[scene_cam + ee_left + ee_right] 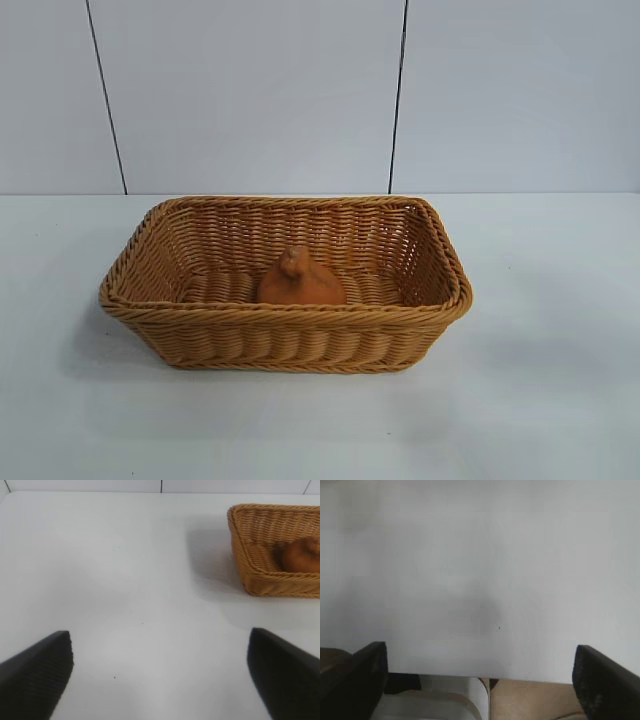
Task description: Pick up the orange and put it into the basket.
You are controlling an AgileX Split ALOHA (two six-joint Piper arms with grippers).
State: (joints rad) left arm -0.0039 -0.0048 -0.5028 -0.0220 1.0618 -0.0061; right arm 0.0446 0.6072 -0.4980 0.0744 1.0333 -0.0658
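Rough dull-orange orange sits inside woven wicker basket, near front wall, knobby bump up. Basket rectangular, slanted sides, braided rim, long axis left-right on smooth white worktop. Open worktop all round. Left claw spread apart, holding nothing, over bare worktop; right claw likewise, near worktop edge.

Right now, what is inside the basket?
The orange sits on the floor of the basket, near its front wall. That wall hides the fruit's underside.
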